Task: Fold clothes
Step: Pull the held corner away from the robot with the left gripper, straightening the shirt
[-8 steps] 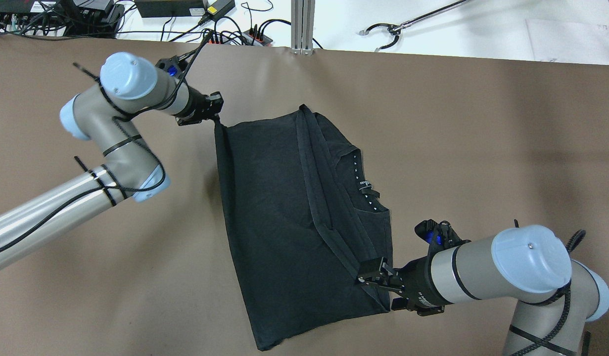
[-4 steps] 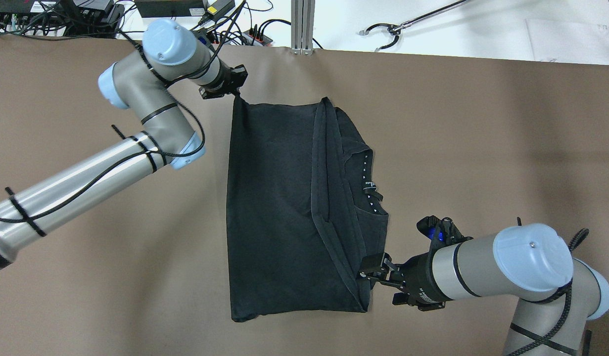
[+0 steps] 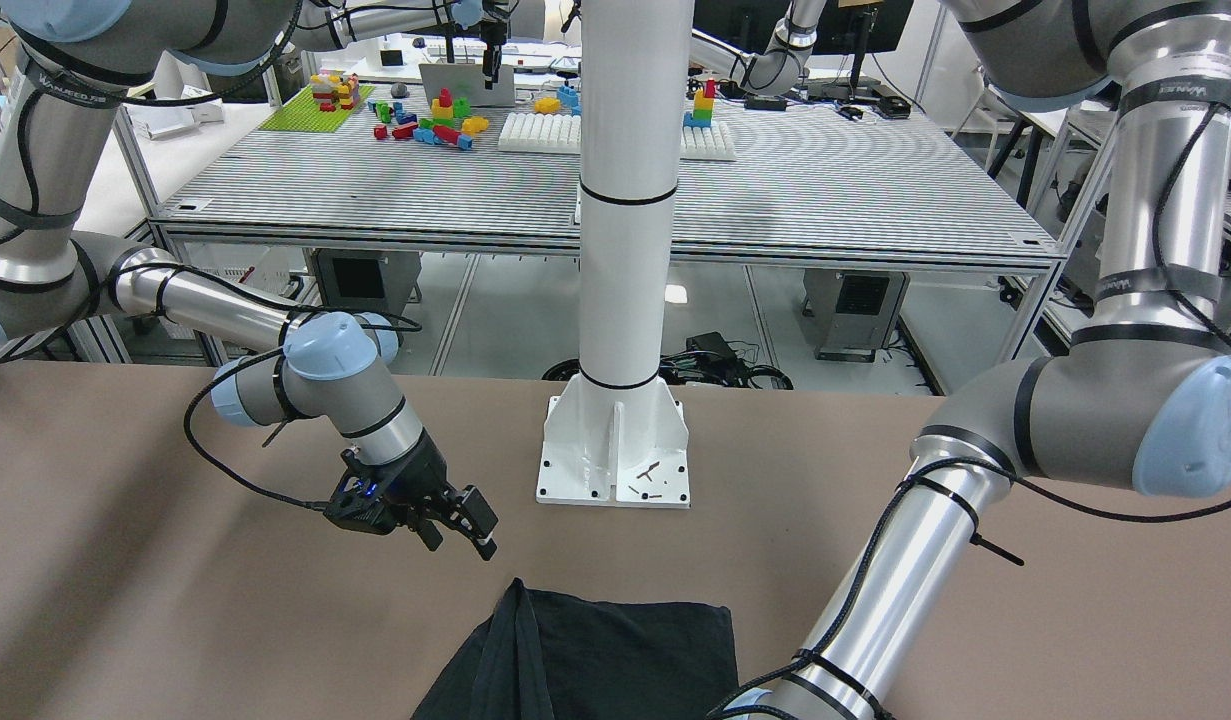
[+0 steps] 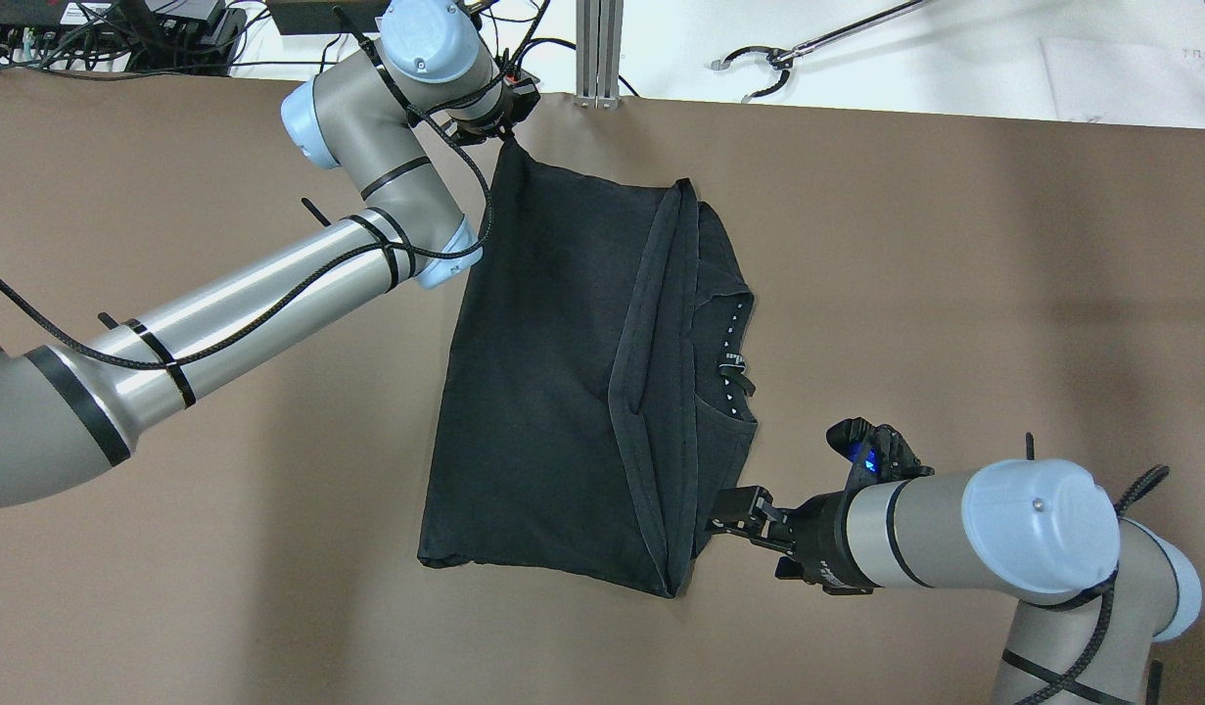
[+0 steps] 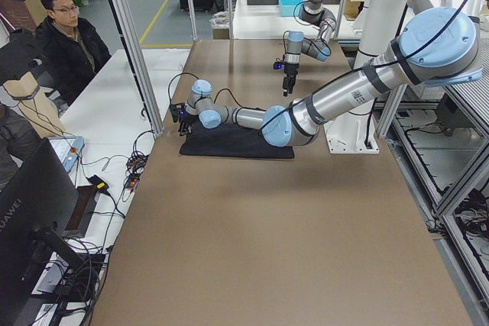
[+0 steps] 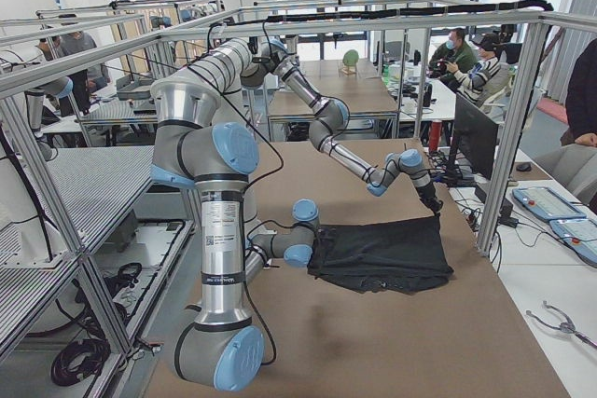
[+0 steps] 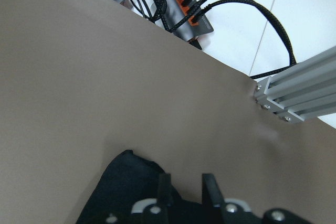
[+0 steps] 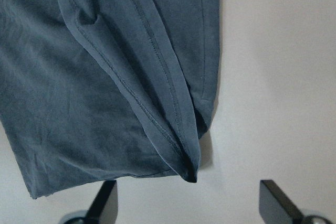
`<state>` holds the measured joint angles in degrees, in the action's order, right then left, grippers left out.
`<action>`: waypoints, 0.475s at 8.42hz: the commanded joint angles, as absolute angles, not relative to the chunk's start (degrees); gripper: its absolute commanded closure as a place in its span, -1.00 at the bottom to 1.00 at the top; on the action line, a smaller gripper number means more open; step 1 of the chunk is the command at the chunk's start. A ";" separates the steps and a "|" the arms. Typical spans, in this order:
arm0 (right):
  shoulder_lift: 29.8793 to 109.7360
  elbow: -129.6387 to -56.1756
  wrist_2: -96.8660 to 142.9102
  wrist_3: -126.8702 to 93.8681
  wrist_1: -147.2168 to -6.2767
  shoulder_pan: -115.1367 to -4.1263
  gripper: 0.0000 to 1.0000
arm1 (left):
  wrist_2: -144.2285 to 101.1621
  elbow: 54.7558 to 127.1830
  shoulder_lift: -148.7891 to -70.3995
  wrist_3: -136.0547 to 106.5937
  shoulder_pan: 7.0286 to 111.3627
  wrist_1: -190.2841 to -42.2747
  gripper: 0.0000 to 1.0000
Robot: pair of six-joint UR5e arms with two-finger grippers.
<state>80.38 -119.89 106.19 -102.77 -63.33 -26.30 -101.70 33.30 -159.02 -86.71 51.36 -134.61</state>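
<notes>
**Desk:** Where does the black garment lie?

**Photographer:** It lies partly folded on the brown counter, spread from mid-counter toward the far edge. Its neckline faces the counter's right end. One corner is drawn to a point right at the far edge.

**Desk:** And the robot's hold?

**Photographer:** The left gripper is just opening to release that far corner, with the cloth taut below it. The right gripper stands spread wide and empty, just beside the near right corner of the fold. Its wrist view shows the doubled stitched hem lying flat ahead of its parted fingers, untouched.

**Desk:** How should the fabric behave?

**Photographer:** It is likely light, limp and clingy on the counter. It will sag and drag rather than hold shape, so a one-corner pull skews it. The soundest grasp looks to be the hemmed corners, where doubled layers give the fingers bite. The right gripper would need to catch every layer at its corner, or the fold may slide apart.
</notes>
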 commanded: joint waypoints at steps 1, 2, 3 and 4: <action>70.45 -116.91 100.11 -96.89 -76.24 -24.08 -0.89 | -101.77 46.17 -149.98 -86.13 51.33 -134.65 -0.89; 68.05 -115.94 100.02 -95.46 -80.38 -23.91 -0.81 | -101.78 48.49 -148.03 -86.22 51.24 -134.65 -0.89; 67.07 -115.67 99.93 -90.32 -82.33 -23.30 -0.50 | -101.78 49.47 -147.75 -86.22 51.33 -134.65 -0.89; 66.63 -114.97 97.67 -81.65 -84.18 -22.68 -0.23 | -101.86 50.27 -147.40 -86.31 51.42 -134.65 -0.88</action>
<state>68.76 -116.24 100.15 -93.41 -79.63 -23.72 -101.76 47.65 -148.90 -86.22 51.32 -134.65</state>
